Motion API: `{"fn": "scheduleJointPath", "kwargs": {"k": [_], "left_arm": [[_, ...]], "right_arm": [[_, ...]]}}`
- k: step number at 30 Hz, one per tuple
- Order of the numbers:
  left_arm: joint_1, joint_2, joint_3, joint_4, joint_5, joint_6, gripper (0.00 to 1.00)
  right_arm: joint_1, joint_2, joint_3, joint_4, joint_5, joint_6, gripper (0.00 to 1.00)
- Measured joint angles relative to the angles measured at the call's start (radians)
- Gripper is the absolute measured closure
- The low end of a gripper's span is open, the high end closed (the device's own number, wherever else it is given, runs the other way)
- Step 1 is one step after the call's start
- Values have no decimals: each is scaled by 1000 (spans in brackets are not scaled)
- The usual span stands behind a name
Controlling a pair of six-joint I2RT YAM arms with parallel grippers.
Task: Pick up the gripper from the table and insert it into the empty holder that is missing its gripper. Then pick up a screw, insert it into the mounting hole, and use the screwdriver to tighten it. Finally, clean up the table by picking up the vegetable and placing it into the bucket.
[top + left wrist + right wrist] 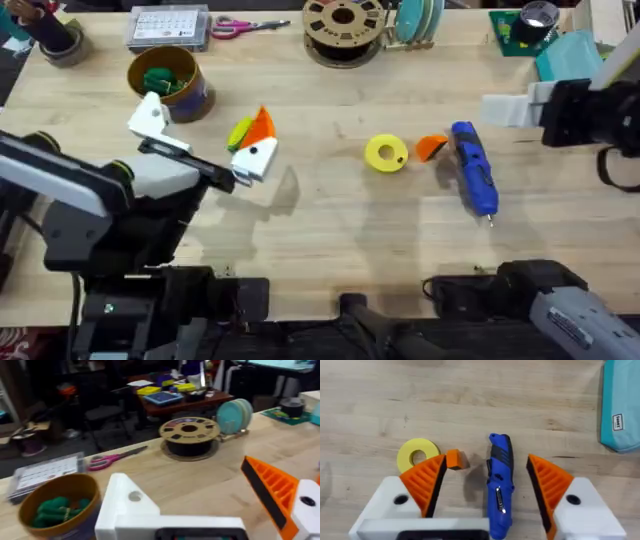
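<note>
We see left gripper (200, 150) over table's (320, 250) left half, jaws apart: one white block bare, the holder (150, 115), other carrying orange tip. Vegetable (239, 133) lies between them, just beside orange tip. Bucket (168, 82) near far left corner holds dark green pieces. Right gripper (487, 482) hovers over screwdriver (499, 485) toward table's right side, jaws apart either side, not touching. Loose orange gripper (455, 459) sits between yellow ring (416, 453) and screwdriver. Scissors (243, 26), filament spool (342, 28) line far edge.
</note>
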Motion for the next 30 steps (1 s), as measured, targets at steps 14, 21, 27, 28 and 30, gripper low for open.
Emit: {"fn": "scheduleJointPath", "kwargs": {"k": [14, 21, 27, 28, 30], "left_arm": [[0, -117, -76, 1, 355, -6, 15], [0, -129, -98, -7, 557, -6, 14], [0, -129, -98, -34, 691, -7, 14], [0, -129, -98, -52, 704, -7, 14], [0, -129, -99, -80, 721, -9, 14]], "right_arm": [[0, 0, 0, 0, 0, 0, 4], [0, 0, 0, 0, 0, 0, 3], [0, 0, 0, 0, 0, 0, 4], [0, 0, 0, 0, 0, 0, 4], [0, 0, 0, 0, 0, 0, 4]]}}
